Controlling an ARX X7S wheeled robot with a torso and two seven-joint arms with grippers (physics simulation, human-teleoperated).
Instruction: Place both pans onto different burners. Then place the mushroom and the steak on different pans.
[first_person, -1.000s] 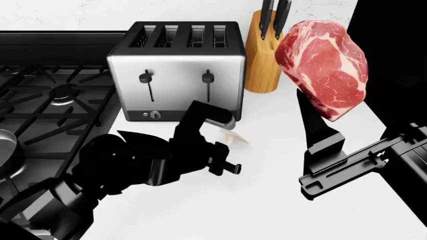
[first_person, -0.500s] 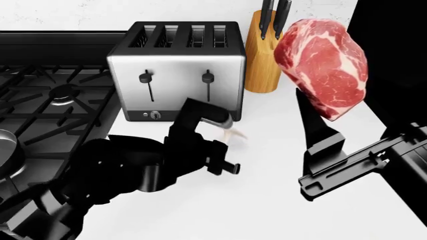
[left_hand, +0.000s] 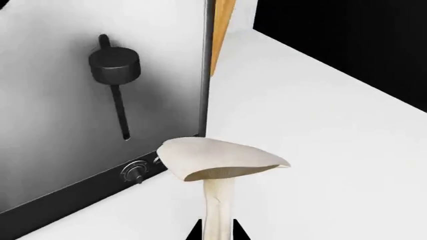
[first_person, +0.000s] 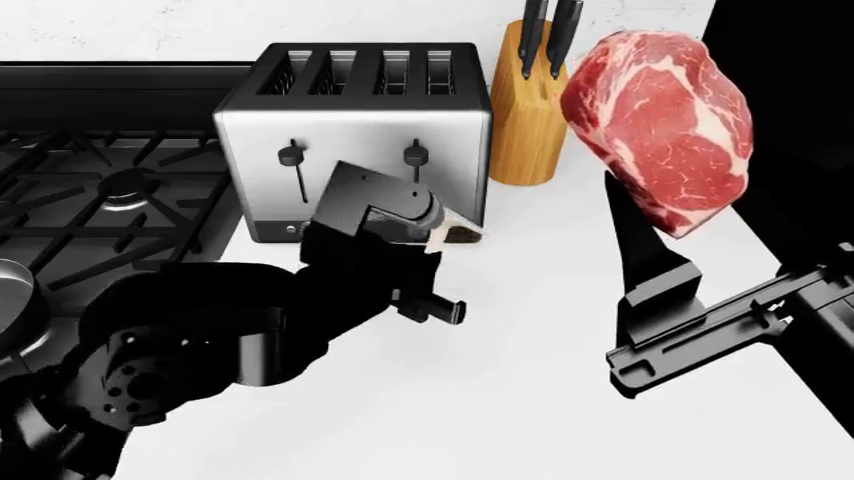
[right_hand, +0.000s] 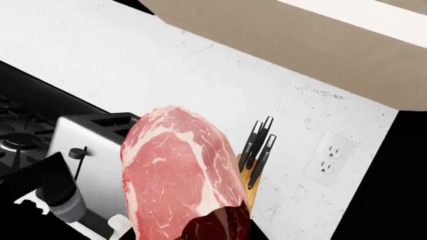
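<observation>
My left gripper (first_person: 424, 235) is shut on the stem of the pale mushroom (first_person: 447, 225), holding it above the white counter just in front of the toaster. In the left wrist view the cap (left_hand: 213, 160) stands above the gripper (left_hand: 217, 234), whose two black fingertips pinch the stem. My right gripper (first_person: 651, 215) is shut on the red marbled steak (first_person: 661, 125), held high over the counter's right side; it also shows in the right wrist view (right_hand: 177, 175). One burner (first_person: 127, 185) lies under the stove grates at left. A grey curved rim (first_person: 11, 300) shows at the left margin; I cannot tell if it is a pan.
A silver four-slot toaster (first_person: 354, 140) stands between the stove (first_person: 80, 230) and a wooden knife block (first_person: 527, 110). A tall black body (first_person: 787, 100) fills the far right. A wall outlet (right_hand: 330, 160) sits to the right of the knife block.
My left gripper has lifted the mushroom off the counter and drawn it up toward the toaster's front. The right gripper with the steak has shifted slightly right.
</observation>
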